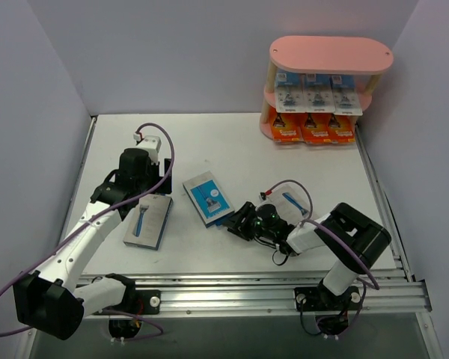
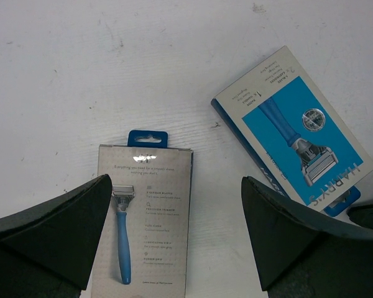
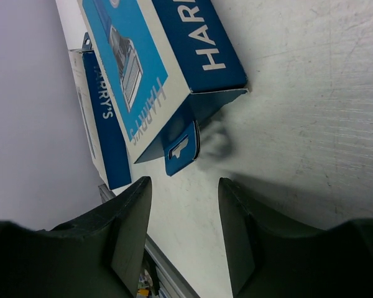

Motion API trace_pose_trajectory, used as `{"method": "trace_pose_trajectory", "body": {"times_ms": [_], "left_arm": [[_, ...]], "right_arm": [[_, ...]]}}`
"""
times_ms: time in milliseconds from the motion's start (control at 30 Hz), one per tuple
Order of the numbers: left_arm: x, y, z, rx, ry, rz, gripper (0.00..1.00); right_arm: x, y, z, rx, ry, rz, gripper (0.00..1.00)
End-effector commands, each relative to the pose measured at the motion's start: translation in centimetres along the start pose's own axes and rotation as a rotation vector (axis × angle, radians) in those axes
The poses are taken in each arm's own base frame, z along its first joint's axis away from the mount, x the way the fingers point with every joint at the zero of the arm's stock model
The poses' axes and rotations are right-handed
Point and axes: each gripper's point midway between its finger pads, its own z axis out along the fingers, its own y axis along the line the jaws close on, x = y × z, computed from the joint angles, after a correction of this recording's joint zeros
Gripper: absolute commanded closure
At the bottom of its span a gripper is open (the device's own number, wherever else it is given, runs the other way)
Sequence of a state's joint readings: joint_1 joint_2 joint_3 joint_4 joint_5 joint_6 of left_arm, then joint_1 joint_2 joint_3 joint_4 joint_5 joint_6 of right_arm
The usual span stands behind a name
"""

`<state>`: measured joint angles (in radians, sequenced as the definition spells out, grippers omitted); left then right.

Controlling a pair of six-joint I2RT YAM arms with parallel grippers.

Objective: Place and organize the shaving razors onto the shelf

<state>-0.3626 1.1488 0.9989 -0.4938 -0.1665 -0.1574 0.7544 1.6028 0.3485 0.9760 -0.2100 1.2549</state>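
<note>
Packs (image 1: 314, 129) fill the shelf (image 1: 331, 54) below its bare top.

One shelf (image 1: 331, 54) is counted, with three boards. Three orange boxes (image 1: 314, 129) are seen on the lowest board and three blister cards (image 1: 318, 97) on the middle board. Three larger boxes are counted on the table (image 1: 209, 142): a grey box (image 1: 148, 222), a blue box (image 1: 208, 198) and a third box (image 1: 290, 202), partly hidden. Nine packs are thus counted, and two arms are seen, left arm (image 1: 93, 228) and right arm (image 1: 352, 238)
</note>
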Motion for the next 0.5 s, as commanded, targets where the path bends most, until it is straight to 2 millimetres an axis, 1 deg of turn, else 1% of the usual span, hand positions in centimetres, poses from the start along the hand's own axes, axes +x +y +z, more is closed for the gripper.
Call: {"method": "trace_pose_trajectory", "body": {"times_ms": [0, 67, 100, 167, 200, 267, 300, 433, 467], "left_arm": [[-1.9, -0.6, -0.5, 0.033, -0.041, -0.028, 0.06], [-2.0, -0.6, -0.5, 0.034, -0.042, -0.029, 0.06], [-2.0, -0.7, -0.5, 0.035, -0.044, -0.029, 0.06], [-1.9, -0.7, -0.5, 0.04, -0.043, -0.029, 0.06], [-2.0, -0.8, -0.5, 0.043, -0.042, -0.029, 0.06], [-1.9, -0.9, -0.5, 0.047, -0.039, -0.03, 0.06], [-1.8, -0.9, -0.4, 0.047, -0.033, -0.029, 0.06], [-1.8, -1.0, -0.3, 0.052, -0.032, -0.029, 0.06], [-1.8, -1.1, -0.3, 0.055, -0.03, -0.03, 0.06]], "right_arm": [[0.1, 2.3, 0.4, -0.114, -0.009, 0.038, 0.58], [0.4, 1.7, 0.7, -0.103, -0.001, 0.057, 0.59], [0.4, 2.0, 0.7, -0.118, -0.003, 0.061, 0.59], [0.5, 1.5, 1.1, -0.112, 0.003, 0.08, 0.61], [0.4, 1.9, 1.2, -0.131, 0.0, 0.084, 0.61], [0.5, 1.5, 1.5, -0.127, 0.004, 0.101, 0.63], [0.4, 1.8, 1.6, -0.14, 0.0, 0.105, 0.64], [0.4, 1.6, 1.9, -0.133, -0.002, 0.114, 0.67], [0.4, 1.7, 1.9, -0.135, -0.003, 0.116, 0.69]]}}
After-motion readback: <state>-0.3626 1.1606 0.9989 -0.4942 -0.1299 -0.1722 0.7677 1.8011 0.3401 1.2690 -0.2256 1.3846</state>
